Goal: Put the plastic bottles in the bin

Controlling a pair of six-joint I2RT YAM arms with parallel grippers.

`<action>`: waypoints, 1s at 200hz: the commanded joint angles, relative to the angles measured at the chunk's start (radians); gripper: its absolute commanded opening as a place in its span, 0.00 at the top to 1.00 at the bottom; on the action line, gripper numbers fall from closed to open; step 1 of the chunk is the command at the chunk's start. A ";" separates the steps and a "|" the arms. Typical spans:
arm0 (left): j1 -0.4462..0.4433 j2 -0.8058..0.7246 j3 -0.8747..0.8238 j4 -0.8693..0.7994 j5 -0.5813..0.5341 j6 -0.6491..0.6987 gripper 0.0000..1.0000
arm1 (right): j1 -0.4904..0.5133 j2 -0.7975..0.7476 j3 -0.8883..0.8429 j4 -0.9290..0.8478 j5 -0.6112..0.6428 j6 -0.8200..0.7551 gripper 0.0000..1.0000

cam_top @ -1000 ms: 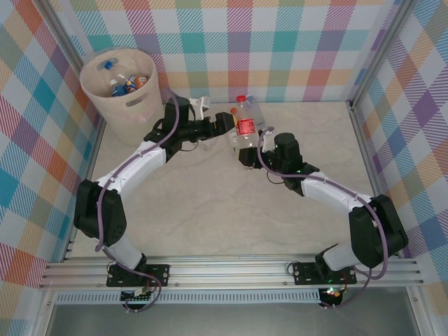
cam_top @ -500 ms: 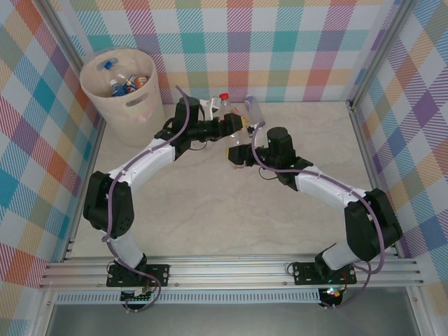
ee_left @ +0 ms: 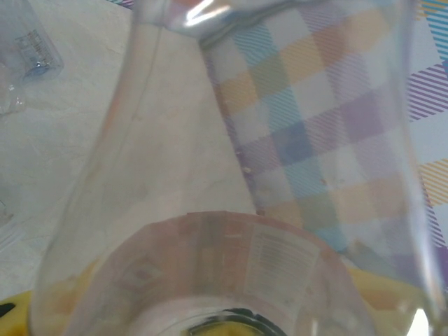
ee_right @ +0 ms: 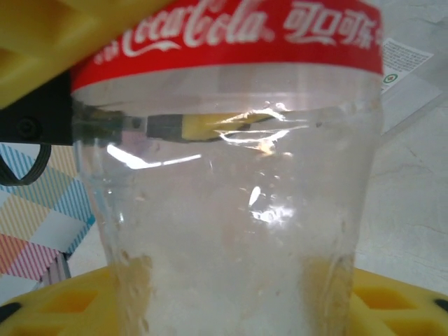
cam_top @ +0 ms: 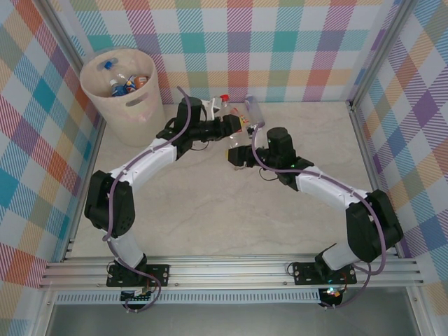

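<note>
Coke bottle (ee_right: 231,210) — cap twd back wall (cam_top: 280,49) — left gripper (cam_top: 235,126) tight on label (ee_right: 231,35), right gripper (cam_top: 239,151): grip unclear

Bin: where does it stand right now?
Top view: the bin stands in the far left corner of the table, beyond the left arm, with bottles inside.

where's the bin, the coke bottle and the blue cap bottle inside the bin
bin (cam_top: 115,112), top external view, on its outer wall below the rim
coke bottle (ee_right: 231,35), right wrist view, on its red label
blue cap bottle (cam_top: 107,65), top external view, on its cap
</note>
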 commanded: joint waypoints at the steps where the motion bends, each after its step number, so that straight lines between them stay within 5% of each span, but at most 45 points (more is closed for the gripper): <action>1: 0.001 -0.015 0.031 -0.016 -0.086 -0.009 0.42 | 0.006 -0.053 0.031 -0.071 0.017 -0.080 0.26; 36: 0.020 -0.042 0.008 -0.021 -0.143 -0.016 0.43 | 0.005 -0.098 0.053 -0.187 0.074 -0.157 0.10; 44: 0.026 -0.046 0.002 -0.020 -0.150 -0.021 0.43 | 0.005 -0.107 0.058 -0.214 0.089 -0.177 0.00; 96: 0.078 -0.077 -0.026 -0.026 -0.181 -0.033 0.44 | 0.005 -0.162 0.091 -0.330 0.161 -0.257 0.00; 146: 0.178 -0.147 0.030 -0.141 -0.332 0.038 0.44 | 0.004 -0.151 0.097 -0.357 0.548 -0.184 0.00; 200: 0.290 -0.159 0.169 -0.169 -0.475 0.061 0.44 | 0.004 -0.086 0.141 -0.405 0.567 -0.113 0.00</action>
